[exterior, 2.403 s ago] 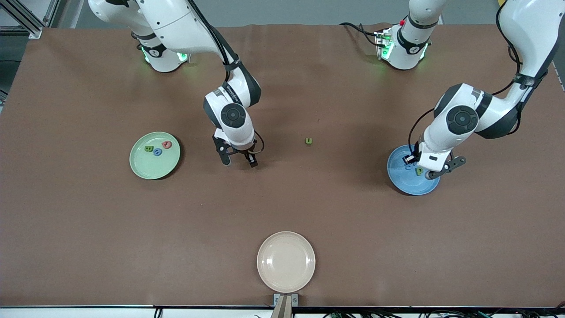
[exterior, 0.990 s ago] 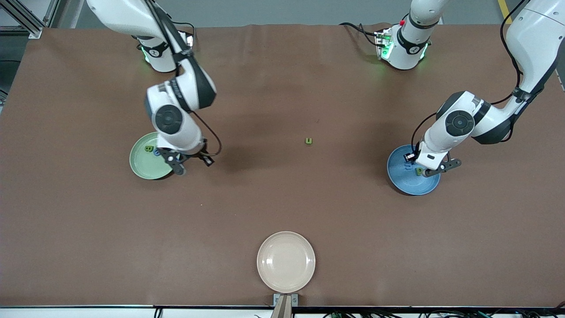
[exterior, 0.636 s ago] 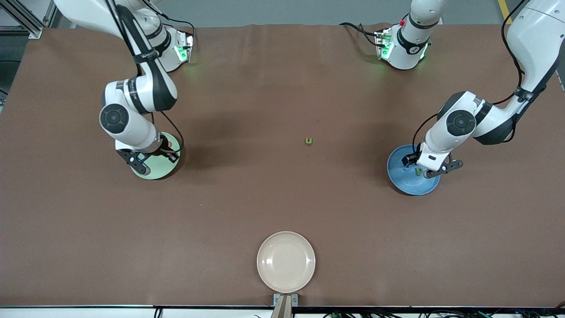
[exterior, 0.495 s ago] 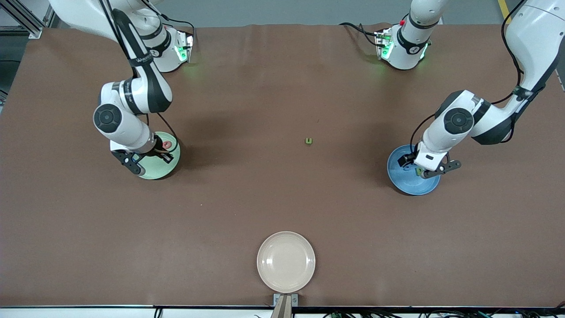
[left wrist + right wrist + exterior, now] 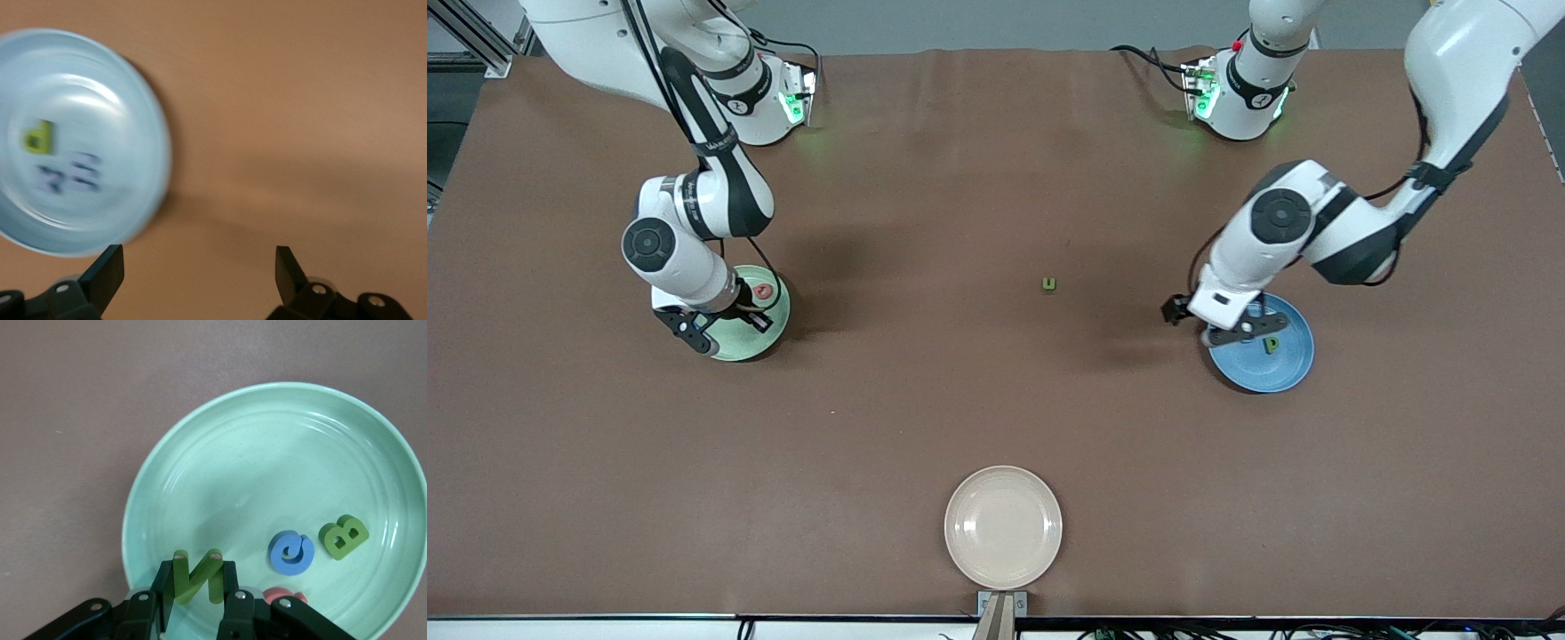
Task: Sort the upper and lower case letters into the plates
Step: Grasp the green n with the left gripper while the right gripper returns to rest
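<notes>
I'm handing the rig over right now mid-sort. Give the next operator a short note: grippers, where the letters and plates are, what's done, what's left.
Right gripper: shut on a green N, over the light green plate.
Left gripper: open and holding nothing, over the blue plate's rim on the side toward the table's middle.
Light green plate holds a green B, a blue letter and a red letter.
Blue plate holds a green letter and two blue letters.
Left: release the N into the light green plate; a green u lies alone at mid-table, probably next for the left arm.
The cream plate is unused.
</notes>
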